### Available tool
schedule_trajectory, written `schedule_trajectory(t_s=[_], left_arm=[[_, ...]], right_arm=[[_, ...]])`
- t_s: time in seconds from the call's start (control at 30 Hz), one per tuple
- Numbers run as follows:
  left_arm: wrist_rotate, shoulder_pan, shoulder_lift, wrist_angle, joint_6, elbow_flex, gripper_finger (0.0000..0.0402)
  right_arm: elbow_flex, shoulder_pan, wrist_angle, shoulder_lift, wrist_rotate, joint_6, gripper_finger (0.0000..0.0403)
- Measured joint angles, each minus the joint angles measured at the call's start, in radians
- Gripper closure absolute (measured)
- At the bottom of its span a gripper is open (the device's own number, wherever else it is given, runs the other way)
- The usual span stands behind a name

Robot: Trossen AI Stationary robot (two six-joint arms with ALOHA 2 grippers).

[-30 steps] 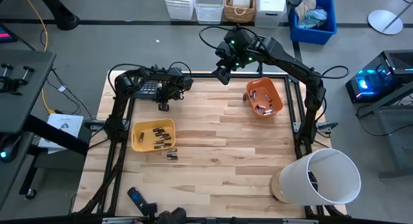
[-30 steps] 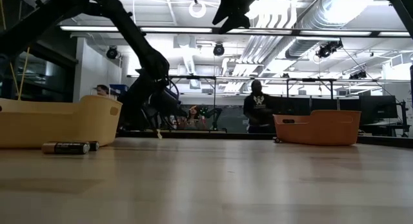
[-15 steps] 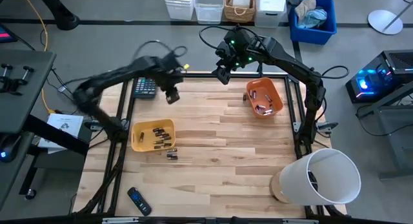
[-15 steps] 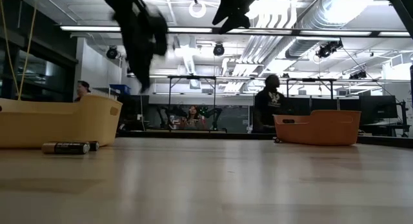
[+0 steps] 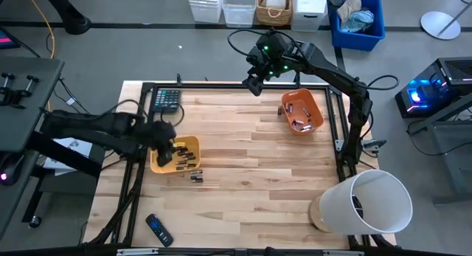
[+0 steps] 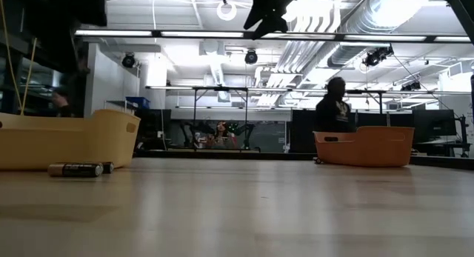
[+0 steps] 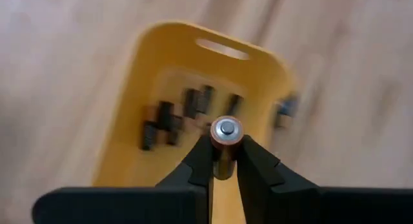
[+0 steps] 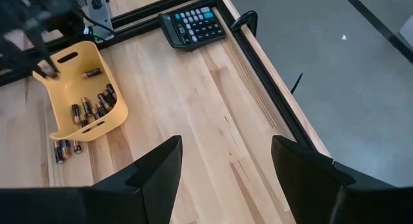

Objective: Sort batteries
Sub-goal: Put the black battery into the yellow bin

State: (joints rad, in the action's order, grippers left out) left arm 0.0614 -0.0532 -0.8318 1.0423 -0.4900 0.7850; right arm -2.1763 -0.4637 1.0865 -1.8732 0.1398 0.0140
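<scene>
My left gripper point(image 7: 226, 153) is shut on one battery point(image 7: 226, 130) with a coppery end. It hangs above the yellow bin point(image 7: 151, 88), which holds several dark batteries point(image 7: 174, 114); in the high view my left gripper point(image 5: 165, 142) is over the bin's left part point(image 5: 186, 164). Three batteries point(image 5: 196, 175) lie on the table just near of the bin; two of them also show in the low view point(image 6: 74, 169). The orange bin point(image 5: 301, 112) at the far right holds several batteries. My right gripper point(image 5: 254, 82) is open and empty, high over the table's far edge. My left gripper pinches the battery between its two fingers, on the sides just below its coppery end point(image 7: 225, 144). The fingers point down from above. The battery's silvery cap faces the wrist camera. It is lifted clear, above the yellow bin.
A dark calculator point(image 5: 167, 99) lies at the far left corner, and a black remote point(image 5: 157, 229) near the front edge. A large white tub point(image 5: 372, 203) stands at the near right corner. Bare wood lies between the two bins. A person point(image 6: 333, 112) stands in the room behind.
My left gripper has swung up from beside the calculator at the far edge and come toward the table's near and left side, now over the yellow bin. The person in the room behind has walked to the right.
</scene>
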Motion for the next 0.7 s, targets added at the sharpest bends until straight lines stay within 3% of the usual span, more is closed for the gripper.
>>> schedule_trajectory(t_s=[0.1, 0.17, 0.4, 0.5, 0.7], left_arm=[[0.110, -0.034, -0.021, -0.044, 0.001, -0.035, 0.0337], [0.122, -0.036, -0.049, -0.057, 0.018, -0.036, 0.0303], [-0.068, -0.037, -0.126, -0.020, 0.098, 0.061, 0.0203], [-0.138, -0.088, -0.157, -0.069, 0.106, 0.121, 0.0190], [-0.096, -0.323, -0.328, -0.165, 0.308, 0.134, 0.0193]], right_arm=[[0.000, 0.000, -0.001, 0.000, 0.000, -0.017, 0.0170], [0.000, 0.000, -0.001, 0.000, 0.000, -0.017, 0.0170], [0.000, 0.000, 0.000, 0.000, 0.000, -0.018, 0.0170], [0.000, 0.000, 0.000, 0.000, 0.000, -0.017, 0.0170], [0.000, 0.000, 0.000, 0.000, 0.000, -0.014, 0.0170]])
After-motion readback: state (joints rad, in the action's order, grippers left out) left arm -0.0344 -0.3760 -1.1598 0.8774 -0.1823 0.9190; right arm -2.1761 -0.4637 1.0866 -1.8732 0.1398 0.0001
